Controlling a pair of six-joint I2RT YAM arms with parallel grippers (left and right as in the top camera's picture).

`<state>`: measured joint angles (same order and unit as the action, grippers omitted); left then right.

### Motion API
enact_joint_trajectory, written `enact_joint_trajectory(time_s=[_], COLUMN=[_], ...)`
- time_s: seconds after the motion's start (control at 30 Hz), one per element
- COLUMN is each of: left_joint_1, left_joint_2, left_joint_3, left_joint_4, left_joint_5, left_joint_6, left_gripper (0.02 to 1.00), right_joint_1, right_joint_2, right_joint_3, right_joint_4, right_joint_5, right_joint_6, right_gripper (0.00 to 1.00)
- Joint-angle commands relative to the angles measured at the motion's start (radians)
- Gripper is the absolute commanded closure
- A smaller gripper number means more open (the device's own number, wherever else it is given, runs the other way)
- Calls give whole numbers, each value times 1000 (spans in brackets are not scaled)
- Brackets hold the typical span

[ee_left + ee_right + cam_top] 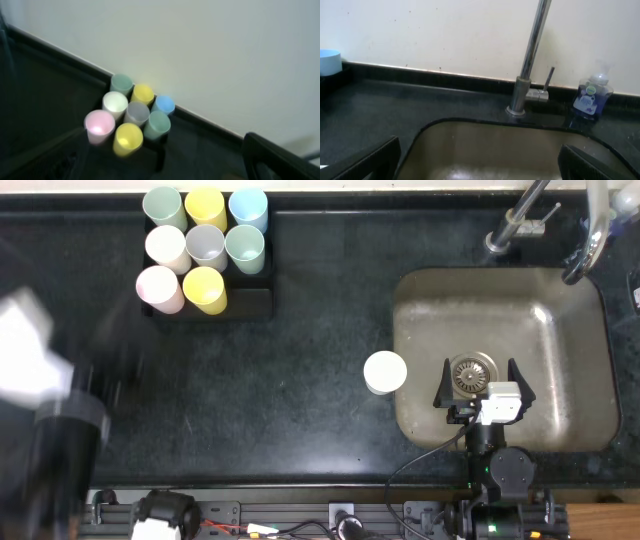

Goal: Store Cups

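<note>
Several pastel cups stand upright in a black tray (255,302) at the counter's back left, among them a pink cup (160,289) and a yellow cup (205,289). The left wrist view looks at the same cluster, pink cup (99,126) nearest, from a distance. A lone white cup (385,372) stands on the counter just left of the sink (560,435). My right gripper (480,375) hangs open over the sink basin near the drain, its jaws wide in its wrist view (479,150). My left arm (35,365) is a blur at the left edge, its gripper (165,145) open and holding nothing.
A faucet (520,220) rises behind the sink, with a blue soap bottle (591,95) to its right. A light wall runs along the counter's back edge. A blue cup (329,61) in the tray shows at the edge of the right wrist view.
</note>
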<state>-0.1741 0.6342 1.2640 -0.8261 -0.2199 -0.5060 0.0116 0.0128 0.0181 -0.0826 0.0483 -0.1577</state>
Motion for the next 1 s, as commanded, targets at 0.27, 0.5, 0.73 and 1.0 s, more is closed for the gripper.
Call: enact_joint_trajectory(time_s=[0.27, 0.5, 0.73, 1.0], left_joint_1=[11, 11, 81, 117], left_joint_2=[-417, -489, -576, -632], left_joint_3=[-972, -1258, -1256, -1256], left_joint_4=[1112, 1446, 1162, 874], left_joint_5=[40, 51, 115, 145], left_joint_6=[334, 334, 335, 333], left_gripper=[20, 18, 20, 20], right_joint_1=[-6, -6, -6, -6], right_joint_2=[-9, -9, -9, -9], right_joint_3=[-14, -14, -14, -14], right_joint_4=[7, 7, 7, 7], right_joint_5=[-7, -7, -7, -7], right_joint_6=[0, 1, 1, 1], right_gripper=[5, 3, 3, 5])
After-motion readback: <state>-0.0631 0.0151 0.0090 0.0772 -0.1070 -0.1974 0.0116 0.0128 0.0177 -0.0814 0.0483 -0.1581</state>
